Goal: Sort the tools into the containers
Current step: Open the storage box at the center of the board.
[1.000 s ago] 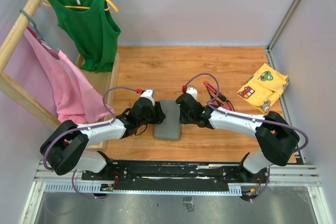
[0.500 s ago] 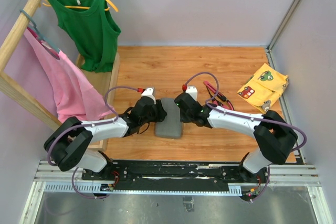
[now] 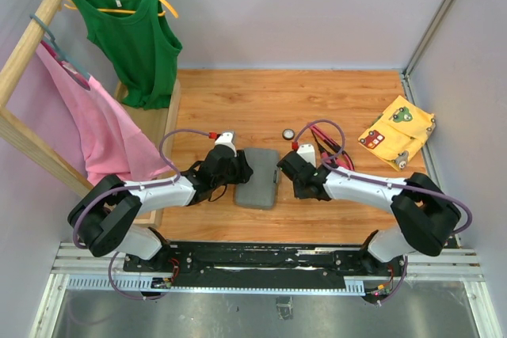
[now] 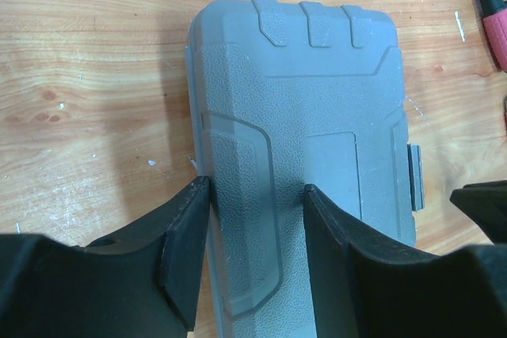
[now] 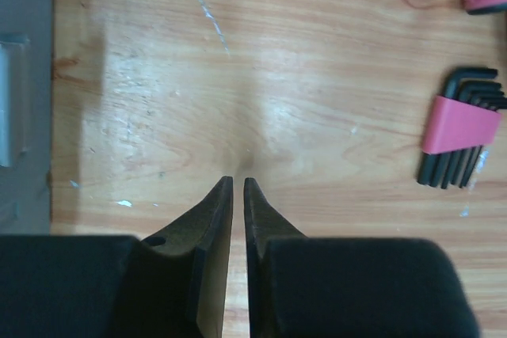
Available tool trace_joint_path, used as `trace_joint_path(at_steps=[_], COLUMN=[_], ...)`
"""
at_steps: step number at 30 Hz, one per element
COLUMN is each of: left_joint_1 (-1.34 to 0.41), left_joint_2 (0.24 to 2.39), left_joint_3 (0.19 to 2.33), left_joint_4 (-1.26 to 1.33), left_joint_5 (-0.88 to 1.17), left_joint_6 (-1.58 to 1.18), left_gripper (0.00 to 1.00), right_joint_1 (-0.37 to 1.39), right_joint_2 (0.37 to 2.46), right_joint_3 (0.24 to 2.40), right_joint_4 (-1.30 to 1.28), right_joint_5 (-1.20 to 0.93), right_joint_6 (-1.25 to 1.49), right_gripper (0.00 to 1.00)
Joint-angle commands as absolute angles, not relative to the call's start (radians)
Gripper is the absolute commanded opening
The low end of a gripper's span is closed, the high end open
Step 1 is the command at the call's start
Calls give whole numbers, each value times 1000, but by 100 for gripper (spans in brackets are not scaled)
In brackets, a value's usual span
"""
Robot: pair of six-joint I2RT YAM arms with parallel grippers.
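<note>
The grey case (image 3: 257, 181) lies closed and flat on the wooden table, its latch (image 4: 414, 187) on the right edge. My left gripper (image 3: 240, 170) (image 4: 253, 195) is closed on the case's left edge, one finger (image 4: 186, 251) beside the wall and the other on the lid. My right gripper (image 3: 287, 166) (image 5: 238, 181) is shut on nothing, over bare wood just right of the case (image 5: 16, 116). A set of black hex keys in a pink holder (image 5: 459, 136) lies to its right. A round black-white disc (image 3: 290, 134) and red-handled tools (image 3: 329, 146) lie behind it.
A yellow patterned cloth (image 3: 396, 132) sits at the right of the table. A wooden rack with a green top (image 3: 135, 37) and a pink garment (image 3: 95, 132) stands along the left. A pink handle (image 4: 495, 13) shows past the case.
My right gripper has drawn back from the case's right edge toward the right, uncovering the round disc, and its jaws have narrowed. The left gripper stays on the case's left edge.
</note>
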State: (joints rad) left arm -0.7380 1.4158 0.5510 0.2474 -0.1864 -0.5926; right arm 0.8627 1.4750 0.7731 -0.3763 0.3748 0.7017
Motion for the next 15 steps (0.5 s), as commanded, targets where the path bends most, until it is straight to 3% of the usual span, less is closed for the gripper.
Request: trace_joint_path(at_steps=[1, 5, 9, 15], left_joint_1=[-736, -736, -736, -736], left_joint_2=[1460, 1461, 1458, 1457], left_joint_3=[522, 522, 519, 516], left_joint_4=[75, 77, 81, 86], left_joint_5=[-247, -245, -244, -244], left_joint_6=[-575, -573, -574, -575], left_gripper=[24, 24, 24, 24], right_joint_1=[846, 845, 844, 829], right_joint_2=[1394, 1298, 1222, 1254], right_joint_3=[758, 735, 689, 686], right_joint_4=[-418, -320, -194, -97], right_joint_5=[418, 369, 293, 202], right_joint_6=[685, 627, 630, 681], right_gripper=[12, 22, 41, 52])
